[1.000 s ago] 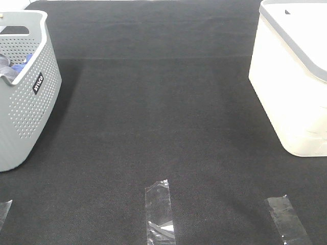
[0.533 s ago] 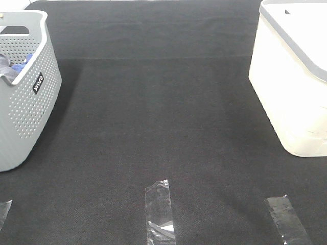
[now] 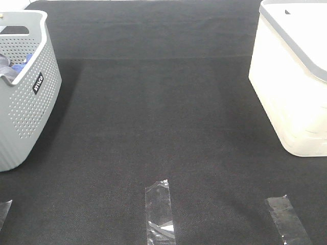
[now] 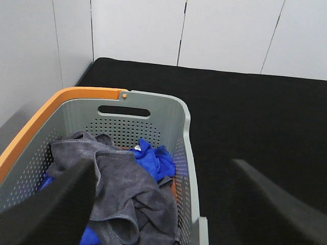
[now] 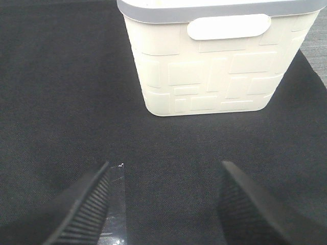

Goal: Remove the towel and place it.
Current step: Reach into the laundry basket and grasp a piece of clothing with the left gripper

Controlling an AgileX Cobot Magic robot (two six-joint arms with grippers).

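From the high camera we saw the black worktop [image 3: 153,112] with a grey perforated basket [image 3: 28,107] at its left edge and a white basket [image 3: 286,102] at its right, the two well apart. A scrap of bright blue cloth [image 3: 21,65] showed over the grey basket's rim, and three strips of clear tape [image 3: 159,206] lay on the near part of the worktop. Through the left wrist camera we looked down into the grey basket, whose rim was partly orange. The towel [image 4: 122,194] lay crumpled inside it, heaped over the blue cloth. The left fingers [image 4: 56,204] hung above, spread wide and released, one over the towel and the other over the worktop beside the basket. Through the right wrist camera the right fingers [image 5: 84,204] were parted and released as well, grasping nothing. They hung over the worktop a little short of the white basket, with one tape strip just beside one finger.
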